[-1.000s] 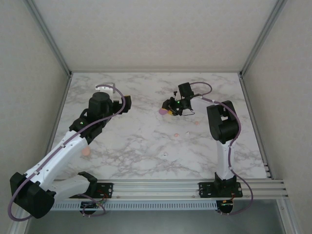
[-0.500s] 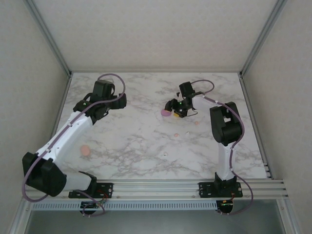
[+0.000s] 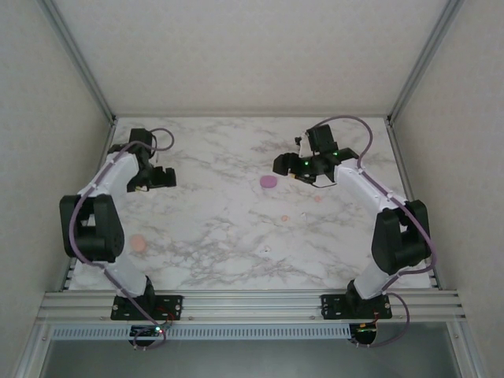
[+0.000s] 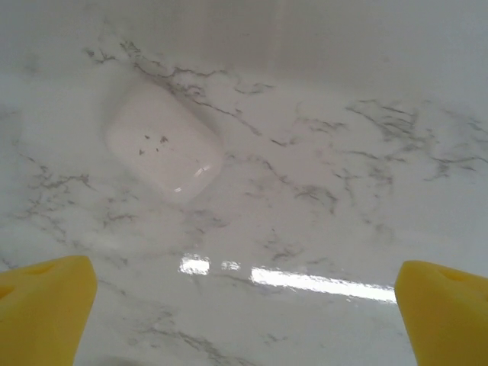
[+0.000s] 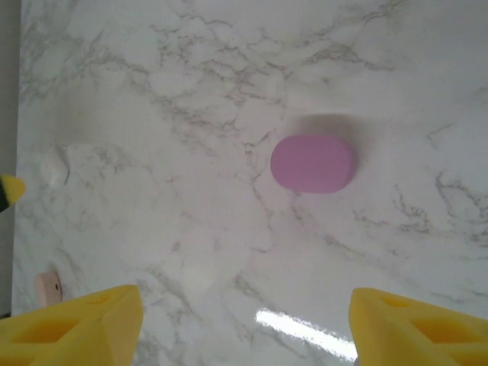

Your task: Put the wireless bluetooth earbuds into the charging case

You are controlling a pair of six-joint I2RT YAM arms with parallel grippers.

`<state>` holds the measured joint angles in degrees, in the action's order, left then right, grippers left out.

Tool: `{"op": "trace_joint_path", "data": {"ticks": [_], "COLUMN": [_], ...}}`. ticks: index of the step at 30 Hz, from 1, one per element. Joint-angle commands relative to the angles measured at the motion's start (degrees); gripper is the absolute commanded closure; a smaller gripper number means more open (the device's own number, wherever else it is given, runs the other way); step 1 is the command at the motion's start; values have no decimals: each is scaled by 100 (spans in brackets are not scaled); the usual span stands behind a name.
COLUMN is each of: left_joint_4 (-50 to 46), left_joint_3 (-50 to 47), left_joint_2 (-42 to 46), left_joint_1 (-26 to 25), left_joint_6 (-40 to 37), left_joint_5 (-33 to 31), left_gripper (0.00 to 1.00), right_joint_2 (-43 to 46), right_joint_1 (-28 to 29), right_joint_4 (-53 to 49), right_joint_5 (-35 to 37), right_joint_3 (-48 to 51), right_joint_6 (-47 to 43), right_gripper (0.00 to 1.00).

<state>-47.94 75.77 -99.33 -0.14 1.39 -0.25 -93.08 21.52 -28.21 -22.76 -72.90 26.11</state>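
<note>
Presently, left pincer (image 3: 164, 178) spread wide and empty, white case (image 4: 164, 141) lying ahead of it on the marble worktop (image 3: 220, 236), right pincer (image 3: 281, 166) likewise released near a purple case (image 5: 312, 164), peach earbuds (image 3: 284, 218) and white earbud (image 3: 268, 249) loose mid-worktop.

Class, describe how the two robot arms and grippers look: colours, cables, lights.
The left arm and right arm have white links and black joints, each trailing a purple cable. Black bases bolt to a silver rail. The left gripper and right gripper have yellow fingers; a small green light glows near the right gripper.
</note>
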Motion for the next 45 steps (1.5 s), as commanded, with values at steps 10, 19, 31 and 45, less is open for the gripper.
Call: {"op": "trace_joint_path", "data": {"ticks": [10, 19, 31, 45], "left_joint_4": [-662, -1197, -1744, -1721], "left_joint_3": [1076, 1787, 2028, 2021], "left_joint_2": [-1510, -2244, -2493, -2604], "left_joint_1": [405, 560, 565, 533], "left_joint_6": [-1534, -1876, -1938, -1800], "left_joint_5": [-487, -352, 6, 139], "left_gripper": [1, 13, 25, 32], "right_joint_2": [822, 897, 764, 746], "right_joint_1": [-17, -21, -25, -24], "right_joint_4": [-739, -783, -872, -972], "right_joint_5": [-1, 128, 218, 246], "right_joint_3": [338, 487, 392, 383], "right_joint_6": [-189, -19, 38, -15], "right_gripper": [26, 26, 26, 26]}}
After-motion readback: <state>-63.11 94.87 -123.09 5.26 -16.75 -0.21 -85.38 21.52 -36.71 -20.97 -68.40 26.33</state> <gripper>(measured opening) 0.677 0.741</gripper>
